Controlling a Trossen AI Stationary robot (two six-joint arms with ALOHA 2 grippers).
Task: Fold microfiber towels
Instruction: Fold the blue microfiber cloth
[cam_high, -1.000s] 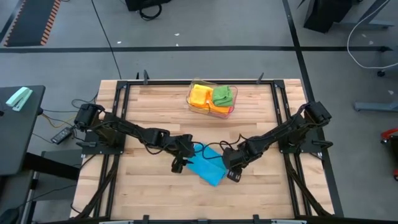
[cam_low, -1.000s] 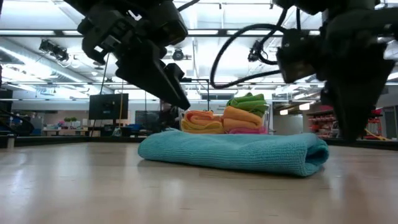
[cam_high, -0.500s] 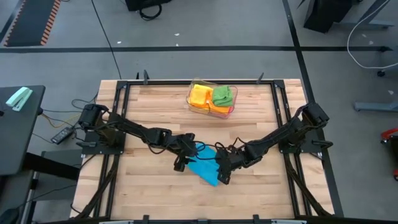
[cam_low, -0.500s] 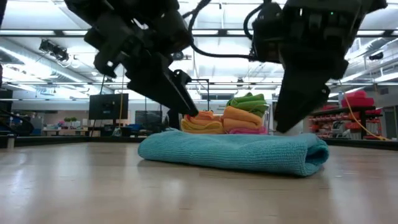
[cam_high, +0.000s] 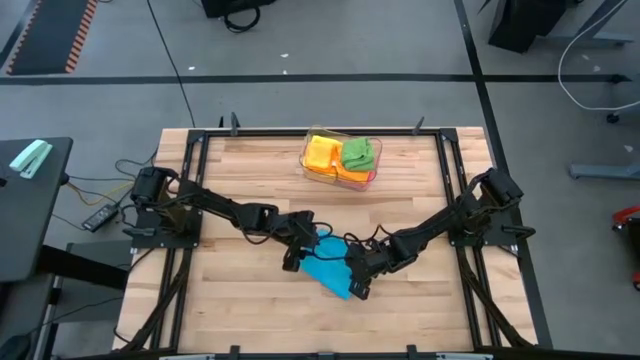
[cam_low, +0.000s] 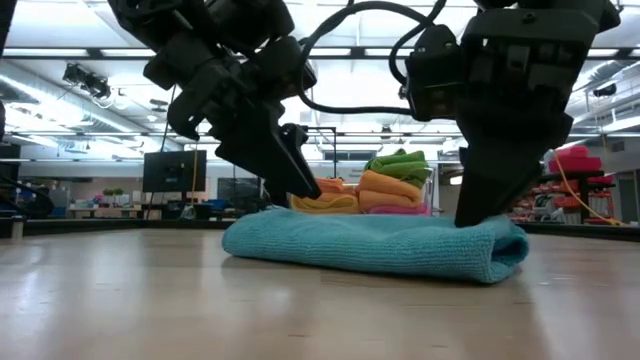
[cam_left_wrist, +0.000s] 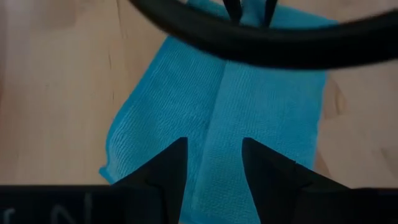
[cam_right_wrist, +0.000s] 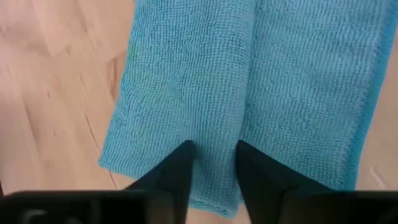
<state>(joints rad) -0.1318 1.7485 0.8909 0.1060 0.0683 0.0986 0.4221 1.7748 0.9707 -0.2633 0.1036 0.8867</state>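
Observation:
A blue microfiber towel lies folded into a long flat strip on the wooden table, its underside on the boards. My left gripper is open just over the strip's far-left end, with the towel beneath its fingers. My right gripper is open and points steeply down on the strip's near-right end. Other folded towels, yellow-orange, green and pink, lie stacked in a clear tray at the far edge. My left gripper is close above the towel; I cannot tell whether its fingertips touch the cloth. My right gripper stands with its fingertips on the towel's top layer, near the right end. It comes from above, slanting, and no cloth is raised between the fingers. The towel lies flat on the table.
The tray of folded towels stands behind the blue towel, toward the far edge. Bare wooden boards lie to the near left and near right. A black frame runs around the table.
My right gripper has gone toward the table's left, onto the blue towel's near-right end. It has come down and tipped more steeply downward. My left gripper has sunk a little toward the towel's far-left end. The towel has kept its place and shape.

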